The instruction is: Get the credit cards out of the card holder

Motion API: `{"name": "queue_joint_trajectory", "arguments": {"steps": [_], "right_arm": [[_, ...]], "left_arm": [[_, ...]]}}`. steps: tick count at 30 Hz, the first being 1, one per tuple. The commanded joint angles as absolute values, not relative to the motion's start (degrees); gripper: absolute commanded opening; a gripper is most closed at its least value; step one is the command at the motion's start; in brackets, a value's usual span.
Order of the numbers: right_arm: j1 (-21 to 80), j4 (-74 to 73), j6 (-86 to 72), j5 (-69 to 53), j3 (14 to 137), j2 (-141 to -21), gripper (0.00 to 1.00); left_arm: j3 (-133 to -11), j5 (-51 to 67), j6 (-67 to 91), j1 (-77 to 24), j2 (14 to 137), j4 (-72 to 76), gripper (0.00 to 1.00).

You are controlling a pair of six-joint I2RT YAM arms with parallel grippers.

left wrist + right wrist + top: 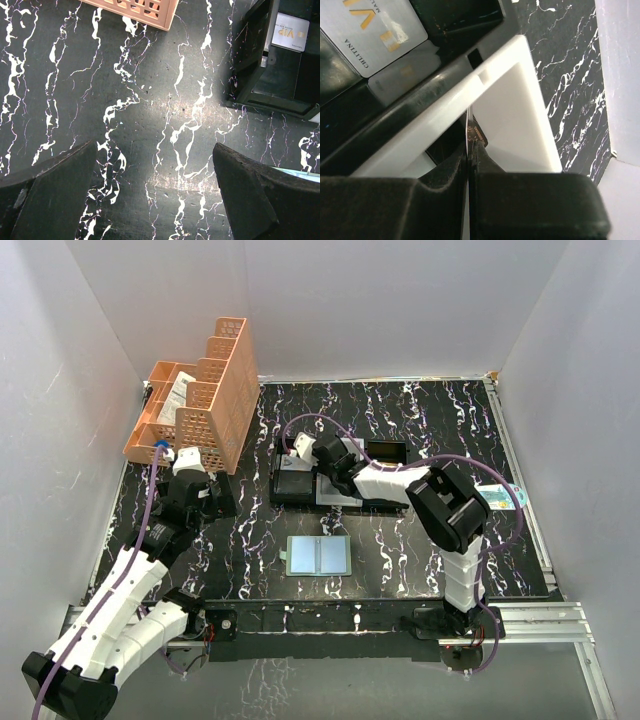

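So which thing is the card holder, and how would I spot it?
Look at the black marbled table, near its front edge, in the middle. The card holder lies open and flat there. It is the only pale blue-grey, shiny two-panel thing; the tray behind it is black and white.

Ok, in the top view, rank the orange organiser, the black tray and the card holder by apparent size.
1. Orange organiser, largest.
2. Black tray, partly under the right arm, second.
3. Card holder, smallest.
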State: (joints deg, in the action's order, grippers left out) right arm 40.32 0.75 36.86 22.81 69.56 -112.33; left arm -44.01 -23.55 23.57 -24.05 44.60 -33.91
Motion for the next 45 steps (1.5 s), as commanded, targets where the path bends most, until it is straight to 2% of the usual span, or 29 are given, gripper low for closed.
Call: {"name": "queue_joint_trajectory", "arguments": {"steps": [1,7,11,13,33,41,45], "right_arm": [[39.6,5.9,38.1,23.1,69.2,-113.9,0.02],[39.4,5.6,37.3,20.9,68.2,-113.0,0.13],[39.0,5.8,36.9,20.1,67.4,-112.6,0.33],[38.9,5.5,36.2,19.6,67.4,-112.4,0.39],[38.8,0.7,31.1,12.9,69.2,-106.7,0.50],[38.8,0.7,23.2,9.6,70.0,-101.0,0.53],[38.8,2.1,11.5,8.5,67.1,-93.3,0.55]], "left_arm": [[-45.0,-24.3,22.9,-23.7,44.4,-34.5,0.99],[-44.9,-24.3,23.0,-23.7,44.5,-34.5,0.99],[-44.9,-24.4,22.9,-23.7,44.4,-34.5,0.99],[-44.8,-24.3,22.9,-23.7,44.5,-34.4,0.99],[-44.9,-23.4,22.7,-23.7,45.4,-34.5,0.99],[-44.9,-23.0,22.8,-23.7,45.4,-34.4,0.99],[-44.8,-22.7,22.7,-23.7,45.3,-34.3,0.99]]}}
